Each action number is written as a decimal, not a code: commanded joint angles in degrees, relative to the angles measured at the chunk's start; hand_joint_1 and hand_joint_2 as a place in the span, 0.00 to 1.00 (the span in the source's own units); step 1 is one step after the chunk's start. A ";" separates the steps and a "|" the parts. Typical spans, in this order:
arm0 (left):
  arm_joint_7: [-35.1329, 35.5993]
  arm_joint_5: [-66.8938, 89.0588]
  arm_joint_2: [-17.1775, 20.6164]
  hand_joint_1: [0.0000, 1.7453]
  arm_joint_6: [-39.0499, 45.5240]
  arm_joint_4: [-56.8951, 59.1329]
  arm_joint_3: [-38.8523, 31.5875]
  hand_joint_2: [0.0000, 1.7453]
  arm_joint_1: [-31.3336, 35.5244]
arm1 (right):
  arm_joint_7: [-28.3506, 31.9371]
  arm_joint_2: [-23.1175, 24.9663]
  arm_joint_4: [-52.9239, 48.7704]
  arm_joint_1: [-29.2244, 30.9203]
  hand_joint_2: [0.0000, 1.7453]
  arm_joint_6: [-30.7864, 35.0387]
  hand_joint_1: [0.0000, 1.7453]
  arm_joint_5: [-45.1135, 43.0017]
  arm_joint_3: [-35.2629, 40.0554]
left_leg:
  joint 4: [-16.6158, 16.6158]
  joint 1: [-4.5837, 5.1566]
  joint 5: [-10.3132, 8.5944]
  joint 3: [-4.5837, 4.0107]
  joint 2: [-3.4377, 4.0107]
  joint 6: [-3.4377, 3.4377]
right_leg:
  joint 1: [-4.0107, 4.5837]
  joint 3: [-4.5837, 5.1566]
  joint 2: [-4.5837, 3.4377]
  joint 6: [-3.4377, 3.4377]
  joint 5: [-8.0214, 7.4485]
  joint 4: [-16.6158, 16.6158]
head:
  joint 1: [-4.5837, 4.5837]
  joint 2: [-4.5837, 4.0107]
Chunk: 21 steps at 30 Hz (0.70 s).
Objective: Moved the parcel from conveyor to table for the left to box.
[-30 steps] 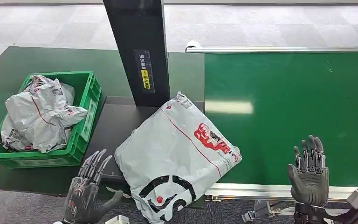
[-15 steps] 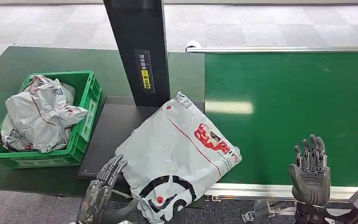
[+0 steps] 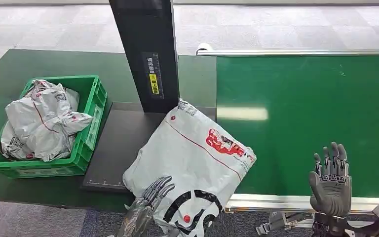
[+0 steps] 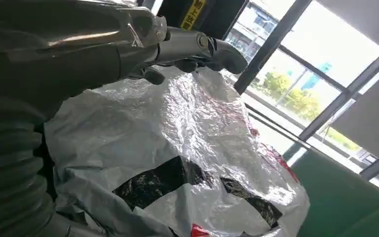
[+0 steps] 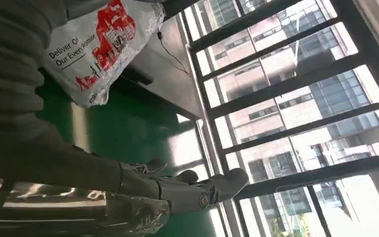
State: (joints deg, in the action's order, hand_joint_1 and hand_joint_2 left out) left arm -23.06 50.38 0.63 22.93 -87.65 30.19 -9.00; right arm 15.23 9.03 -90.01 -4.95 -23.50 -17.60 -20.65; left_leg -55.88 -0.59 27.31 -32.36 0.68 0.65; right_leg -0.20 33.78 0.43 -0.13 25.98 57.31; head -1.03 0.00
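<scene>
since a second ago my left hand [image 3: 145, 210] has slid right onto the parcel [image 3: 192, 163], fingers spread flat on its 7 o'clock corner; the parcel straddles table [image 3: 113, 143] and conveyor [image 3: 316, 113]. my right hand [image 3: 329, 180] hovers open at 4 o'clock.

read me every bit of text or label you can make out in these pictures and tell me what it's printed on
"Deliver On Our Every Promise": printed in dark letters beside the red graphic on the grey parcel.
Yellow and white characters on the black label on the dark post: too small to read.
Shipping labels on the parcels in the green crate: too blurred to read.
</scene>
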 commanded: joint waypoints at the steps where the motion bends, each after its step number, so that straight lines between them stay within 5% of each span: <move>1: -0.47 -0.28 0.51 0.00 -0.59 3.49 2.35 1.00 2.65 | -0.18 0.68 0.11 0.35 1.00 0.47 0.00 -0.18 -0.55 | 0.09 0.01 0.01 0.15 -0.05 -0.02 | -0.02 -0.16 -0.01 0.02 0.03 -0.07 | 0.00 0.00; 11: -2.85 1.53 -1.73 0.00 -2.02 7.84 3.38 1.00 5.18 | -0.12 2.10 -2.71 -1.11 1.00 1.48 0.00 -1.79 -1.79 | 0.09 0.03 -0.01 0.14 -0.13 -0.02 | -0.04 -0.15 0.08 0.02 0.03 -0.07 | 0.02 0.00; 21: 2.42 13.84 -2.94 0.00 2.24 21.38 3.86 1.00 9.51 | -0.12 1.88 -3.57 -0.85 1.00 2.64 0.00 -2.79 -0.67 | 0.14 0.04 -0.01 0.23 -0.08 -0.03 | -0.04 -0.23 0.03 0.03 0.01 -0.13 | 0.00 0.00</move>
State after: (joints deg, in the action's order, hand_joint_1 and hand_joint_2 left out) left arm -21.60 62.62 -0.96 24.26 -79.55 32.22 -2.61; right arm 15.08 10.75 -93.31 -6.03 -22.14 -19.85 -21.09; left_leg -55.89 -0.59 27.30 -32.34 0.69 0.65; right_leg -0.20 33.77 0.42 -0.12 25.98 57.31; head -1.03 0.00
